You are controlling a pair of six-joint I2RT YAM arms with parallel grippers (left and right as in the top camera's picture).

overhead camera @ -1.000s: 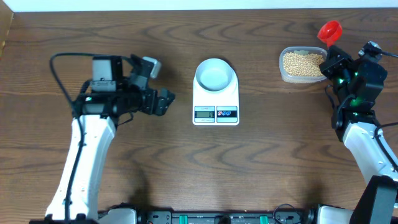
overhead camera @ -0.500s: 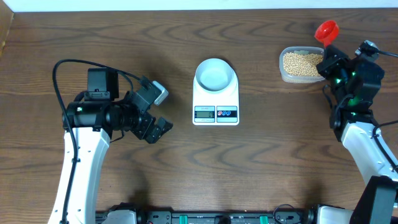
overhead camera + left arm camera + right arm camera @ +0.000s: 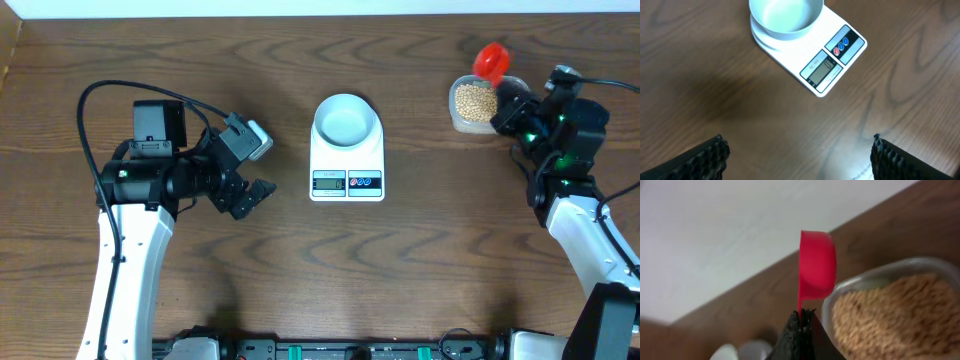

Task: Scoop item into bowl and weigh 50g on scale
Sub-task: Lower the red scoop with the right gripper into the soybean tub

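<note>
Overhead, the wooden table [image 3: 420, 260] shows we're early on, with nothing weighed yet. At centre the scale [image 3: 347, 165] carries the bowl [image 3: 346, 120] on its platform, and that bowl is empty, so all the scooping lies ahead. Beside the scale hangs the left gripper [image 3: 262, 165], jaws spread wide, holding nothing. At the far right is the clear tub [image 3: 452, 118], well filled with beans [image 3: 474, 100]. The right gripper [image 3: 801, 322] is pinched tight on the red scoop [image 3: 816, 265], cup moving well above the tub, no beans visible in it.

Table [image 3: 430, 270]: dark brown wood grain, matte. White wall [image 3: 710, 235] behind far edge. Even light, soft shadows.
</note>
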